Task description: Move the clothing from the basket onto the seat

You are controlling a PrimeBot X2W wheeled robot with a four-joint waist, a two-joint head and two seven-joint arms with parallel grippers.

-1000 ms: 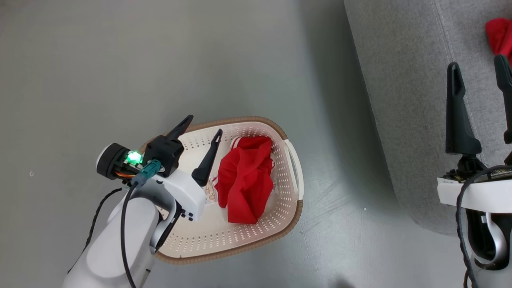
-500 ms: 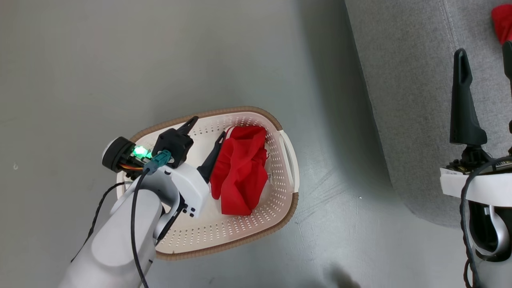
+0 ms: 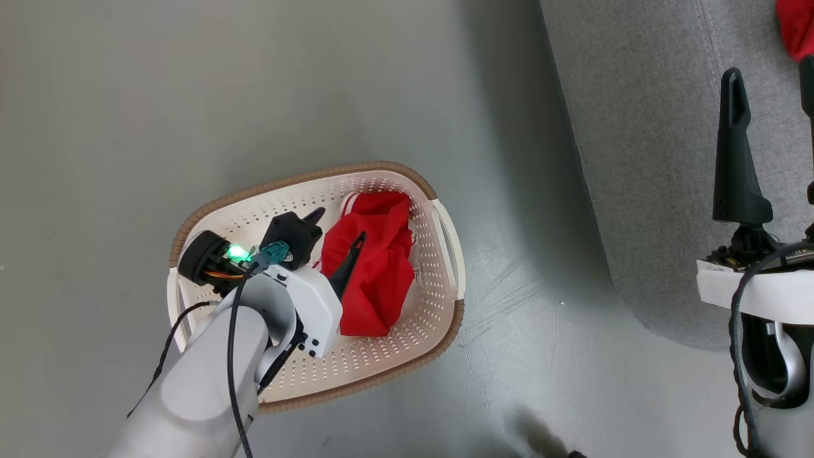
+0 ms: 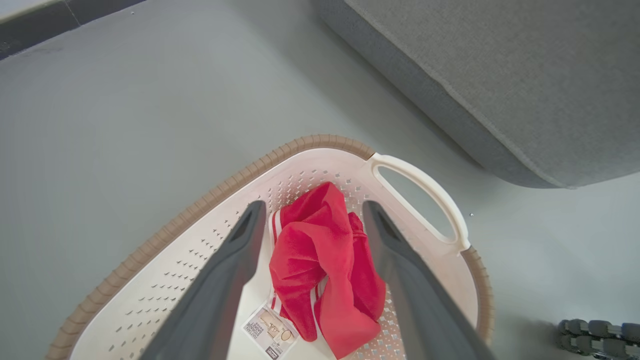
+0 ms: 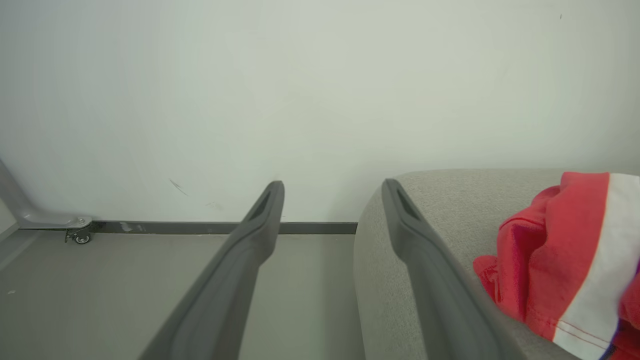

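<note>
- Since its fingers (image 4: 235, 260) are spread above the crumpled red garment (image 3: 375, 299), the left tool (image 3: 339, 224) looks poised for a pinch.
- That garment lies in the right half of the basket (image 3: 267, 187), on the floor (image 3: 191, 76).
- Right of it stands the seat (image 3: 636, 127), a short carry away.
- At the far right a second red garment (image 3: 795, 25) lies on the seat; the right tool (image 3: 770, 70) hovers beside it, fingers (image 3: 734, 159) apart, empty.

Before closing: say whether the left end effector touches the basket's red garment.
Cannot tell. Left wrist view: left end effector straddles the red garment; no plain gap or contact.
</note>
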